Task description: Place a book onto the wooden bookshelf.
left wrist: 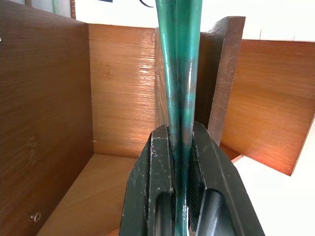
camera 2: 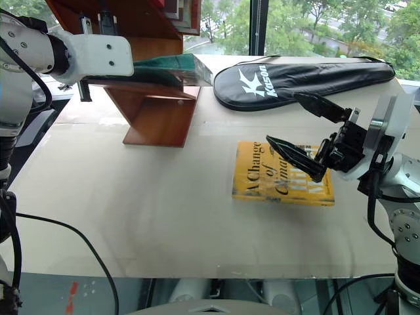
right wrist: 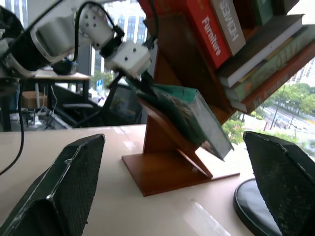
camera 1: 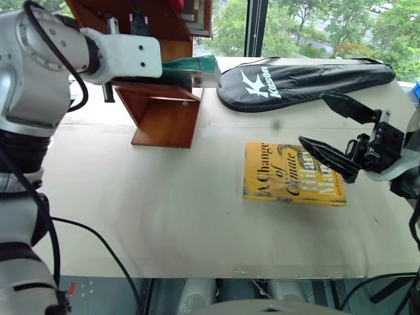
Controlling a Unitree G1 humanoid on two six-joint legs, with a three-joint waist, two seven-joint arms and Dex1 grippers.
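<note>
The teal-green book (camera 1: pixel 191 70) is clamped by its edge in my left gripper (left wrist: pixel 181 133), which is shut on it. The book reaches into the wooden bookshelf (camera 1: pixel 164 115), a reddish-brown unit at the table's far left. In the right wrist view the book (right wrist: pixel 189 115) lies along a slanted board of the bookshelf (right wrist: pixel 167 172), its far end sticking out past the board. Whether it rests on the board I cannot tell. My right gripper (camera 1: pixel 314 119) hangs open above the table's right side, with nothing between its fingers.
A yellow book titled "A Change of Climate" (camera 1: pixel 292 174) lies flat on the table (camera 1: pixel 164 210) below my right gripper. A black racket bag (camera 1: pixel 302 79) lies along the far edge. Several books (right wrist: pixel 236 44) fill the shelf's upper boards.
</note>
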